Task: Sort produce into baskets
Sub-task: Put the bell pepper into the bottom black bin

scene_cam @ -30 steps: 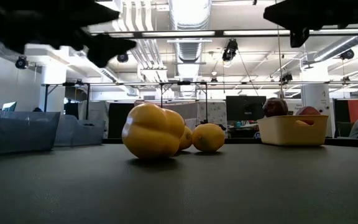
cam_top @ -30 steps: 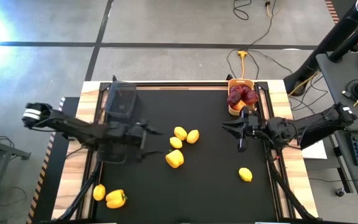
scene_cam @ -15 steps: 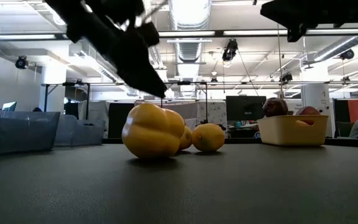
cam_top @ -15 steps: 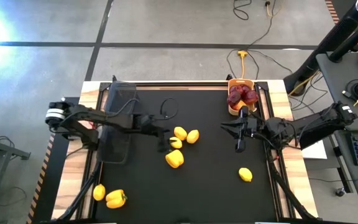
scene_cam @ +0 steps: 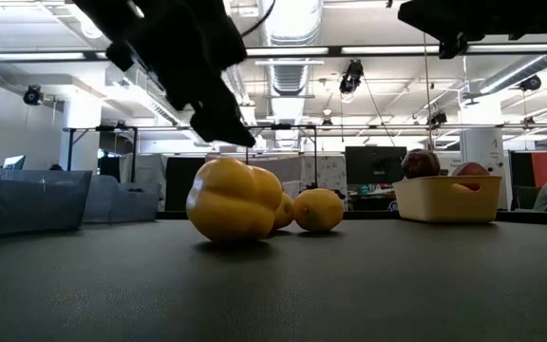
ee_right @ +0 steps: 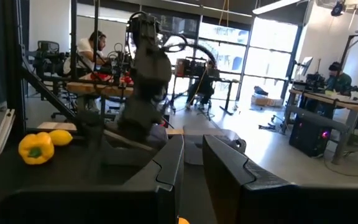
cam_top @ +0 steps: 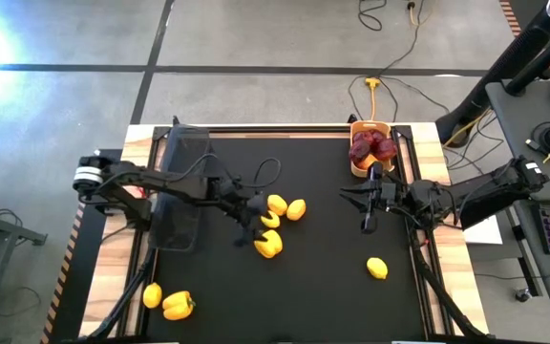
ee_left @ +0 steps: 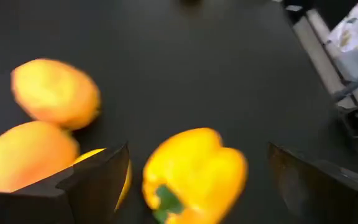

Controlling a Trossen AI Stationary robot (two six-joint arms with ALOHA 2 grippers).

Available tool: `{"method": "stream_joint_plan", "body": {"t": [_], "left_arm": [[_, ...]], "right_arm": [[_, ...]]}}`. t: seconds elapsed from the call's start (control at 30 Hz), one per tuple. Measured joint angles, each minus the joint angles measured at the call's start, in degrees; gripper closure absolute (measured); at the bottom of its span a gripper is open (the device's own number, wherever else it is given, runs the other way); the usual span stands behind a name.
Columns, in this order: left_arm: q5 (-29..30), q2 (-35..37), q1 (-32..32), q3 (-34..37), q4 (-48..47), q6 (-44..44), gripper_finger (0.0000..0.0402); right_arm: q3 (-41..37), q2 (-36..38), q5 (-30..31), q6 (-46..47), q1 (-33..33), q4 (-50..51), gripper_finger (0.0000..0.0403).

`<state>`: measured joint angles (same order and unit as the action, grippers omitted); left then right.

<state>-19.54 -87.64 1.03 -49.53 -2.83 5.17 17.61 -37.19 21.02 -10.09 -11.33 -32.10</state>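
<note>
A yellow bell pepper [cam_top: 268, 244] lies mid-table, with three lemons [cam_top: 277, 204] just beyond it. My left gripper [cam_top: 254, 229] is open and hovers just above the pepper. Its fingers stand on either side of the pepper [ee_left: 194, 174] without touching it; the low view shows it [scene_cam: 221, 123] clear of the pepper's top [scene_cam: 231, 166]. My right gripper [cam_top: 356, 199] waits shut, above the table near the yellow-orange basket [cam_top: 356, 169], which holds dark red produce [cam_top: 372, 146]. Two grey, see-through plastic bins stand at the far left.
A lone lemon [cam_top: 377, 268] lies near the right side. Another yellow pepper [cam_top: 178, 305] and a lemon [cam_top: 152, 295] lie at the near left corner. People sit at desks in the room beyond the table [ee_right: 92, 46]. Bare black mat lies between the produce groups.
My left gripper has swung from beside the grey, see-through plastic bins toward the table's right, then come a little toward the near edge and down. It now hangs over the yellow pepper mid-table. The produce has not moved.
</note>
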Motion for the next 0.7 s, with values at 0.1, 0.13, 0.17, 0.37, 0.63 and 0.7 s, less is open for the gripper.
{"method": "stream_joint_plan", "body": {"t": [0.1,0.13,0.17,0.37,0.63,0.7], "left_arm": [[0.7,0.1,-2.2,0.1,-0.3,0.5,0.0042],[1.5,-0.3,-2.9,0.2,-0.3,0.3,0.0042],[2.5,-0.6,-3.5,0.0,-0.1,-0.2,0.0042],[4.8,-2.9,-3.9,-1.8,-1.2,-3.7,0.0042],[5.6,-9.9,-4.1,-11.2,-14.3,-9.5,0.0042],[5.6,-12.0,-4.1,-14.9,-18.8,-11.3,0.0042]], "right_arm": [[0.0,0.0,0.0,0.2,0.0,0.0,0.0351],[0.0,0.0,0.0,0.3,0.0,0.0,0.0351],[0.0,0.0,0.0,0.3,0.0,0.0,0.0351],[0.0,0.0,0.0,1.1,0.0,0.0,0.0351],[0.0,-0.1,0.0,-0.5,0.0,0.0,0.0351],[0.0,-0.1,0.0,-0.5,0.0,0.0,0.0351]]}}
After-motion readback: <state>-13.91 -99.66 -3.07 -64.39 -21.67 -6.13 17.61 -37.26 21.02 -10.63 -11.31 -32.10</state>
